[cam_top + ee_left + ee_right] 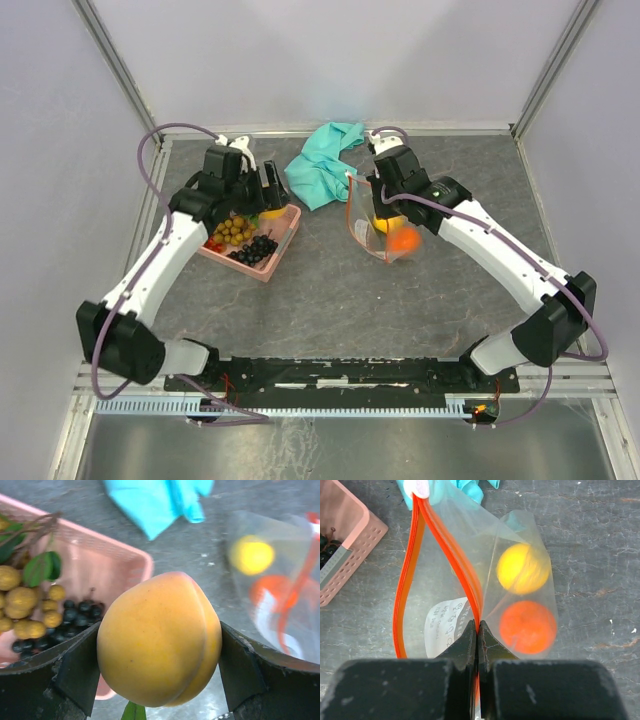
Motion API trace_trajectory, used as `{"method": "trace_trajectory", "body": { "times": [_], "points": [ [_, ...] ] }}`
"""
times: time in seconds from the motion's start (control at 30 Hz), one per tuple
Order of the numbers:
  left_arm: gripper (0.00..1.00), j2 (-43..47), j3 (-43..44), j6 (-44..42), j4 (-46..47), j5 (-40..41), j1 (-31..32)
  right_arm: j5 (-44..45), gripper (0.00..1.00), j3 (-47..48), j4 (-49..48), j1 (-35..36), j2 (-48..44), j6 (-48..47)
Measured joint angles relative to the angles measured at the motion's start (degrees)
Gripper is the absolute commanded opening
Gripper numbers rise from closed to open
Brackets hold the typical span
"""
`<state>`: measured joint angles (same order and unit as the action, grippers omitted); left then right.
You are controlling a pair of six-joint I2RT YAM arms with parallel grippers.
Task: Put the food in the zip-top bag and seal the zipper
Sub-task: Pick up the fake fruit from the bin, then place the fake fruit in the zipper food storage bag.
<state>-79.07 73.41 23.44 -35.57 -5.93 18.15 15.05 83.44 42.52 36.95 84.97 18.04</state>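
Two fruits point(522, 569) in zip-top bag point(445, 575); berries point(75, 616) in basket point(134, 555); left tool point(159, 657) grips peach point(157, 630).

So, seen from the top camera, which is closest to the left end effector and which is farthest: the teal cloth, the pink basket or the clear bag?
From the left end effector:
1. Pink basket, just beneath it.
2. Teal cloth, behind and to its right.
3. Clear bag, farthest, off to the right.

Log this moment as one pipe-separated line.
left gripper: shut on peach | right gripper: shut on zipper, bag mouth open | in bag: yellow fruit, orange fruit | basket: berries
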Motion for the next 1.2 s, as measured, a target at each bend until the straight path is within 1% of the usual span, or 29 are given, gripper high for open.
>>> {"method": "trace_trajectory", "body": {
  "times": [0.07, 0.1, 0.13, 0.23, 0.4, 0.57, 0.73, 0.9, 1.03, 1.2],
  "points": [
    [0.63, 3.82, -1.84, 2.08, 2.71, -0.79, 2.40, -0.59, 0.02, -0.07, -0.31, 0.00, -0.17, 0.37],
    [0.63, 6.60, -2.60, 3.63, 5.31, -1.64, 4.92, -1.18, 0.02, -0.55, -0.94, 0.00, -0.68, 0.79],
    [0.63, 6.60, -2.60, 3.63, 5.31, -1.64, 4.92, -1.20, 0.02, -0.57, -0.96, 0.00, -0.70, 0.81],
    [0.63, 8.81, -2.67, 6.03, 9.90, -1.84, 9.70, -2.36, 0.02, -1.16, -1.73, 0.00, -1.62, 1.49],
    [0.62, 9.40, -3.85, 8.96, 17.09, -1.81, 15.80, -4.35, 0.02, -1.86, -3.28, 0.00, -2.71, 2.89],
    [0.62, 9.22, -6.38, 11.30, 21.99, -1.22, 19.15, -6.49, 0.02, -3.06, -4.92, 0.00, -3.19, 5.01],
    [0.62, 6.86, -6.45, 11.78, 26.14, 0.31, 22.10, -8.81, 0.02, -3.67, -5.84, 0.00, -3.19, 6.78],
    [0.61, 4.46, -6.45, 11.80, 27.93, 2.21, 24.22, -10.36, 0.02, -3.78, -6.45, 0.00, -3.19, 8.09],
    [0.61, 1.97, -6.54, 12.37, 27.89, 5.51, 25.03, -10.99, 0.02, -3.80, -6.93, 0.00, -3.19, 8.90],
    [0.62, 0.00, -6.82, 13.90, 24.59, 11.13, 25.20, -11.21, 0.02, -3.80, -7.02, 0.00, -3.19, 9.40]
  ]
}}
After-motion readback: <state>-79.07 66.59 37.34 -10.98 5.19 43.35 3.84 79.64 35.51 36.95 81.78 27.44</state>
